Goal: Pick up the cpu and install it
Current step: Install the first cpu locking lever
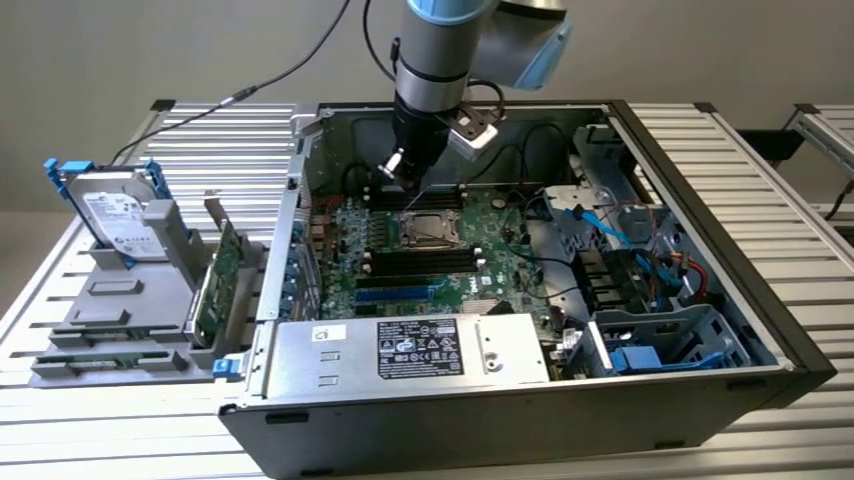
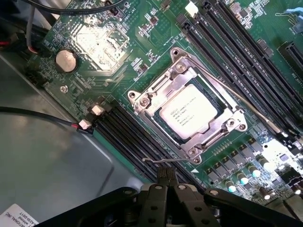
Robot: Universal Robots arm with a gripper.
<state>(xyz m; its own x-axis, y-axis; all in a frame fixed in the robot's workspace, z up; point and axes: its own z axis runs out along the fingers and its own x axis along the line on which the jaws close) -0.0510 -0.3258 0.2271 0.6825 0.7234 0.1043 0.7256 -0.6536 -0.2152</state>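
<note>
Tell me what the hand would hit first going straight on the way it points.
Likely the black memory slots beside the socket, not the cpu seated in it; depth is unclear.

Plain pale grey wall across the back, bare, softly and evenly lit. Below it, a wide tabletop of ribbed silver aluminium slats, reaching from the far edge to the near edge and shining faintly under the light. Small black end caps at the far corners. At the exterior view's right, just past a narrow gap, the corner of a second slatted table of the same make, with dark fittings at its near end.
</note>
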